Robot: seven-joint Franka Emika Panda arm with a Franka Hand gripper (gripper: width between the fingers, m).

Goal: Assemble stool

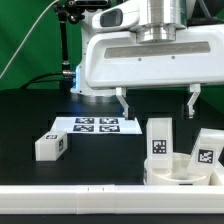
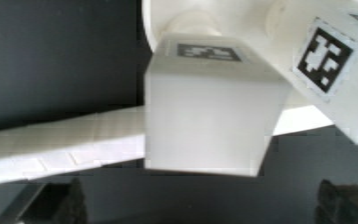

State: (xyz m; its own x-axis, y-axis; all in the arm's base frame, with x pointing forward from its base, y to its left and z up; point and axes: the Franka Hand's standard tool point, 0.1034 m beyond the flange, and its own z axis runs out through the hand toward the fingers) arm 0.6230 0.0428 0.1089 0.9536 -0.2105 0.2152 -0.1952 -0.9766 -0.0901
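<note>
The fingers [image 1: 123,103] of the gripper [image 1: 157,110] stand wide apart and grasp nothing, above the stool parts at the lower right of the exterior frame. There the round seat [image 1: 172,174] carries one upright leg [image 1: 160,138], a second leg [image 1: 206,150] beside it. A third leg [image 1: 50,146] lies at the left, near the marker board [image 1: 95,124]

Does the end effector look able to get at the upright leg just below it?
Probably yes. The end effector hangs open above the upright leg, nothing between them. The neighbouring leg stands close and could crowd one finger.
</note>
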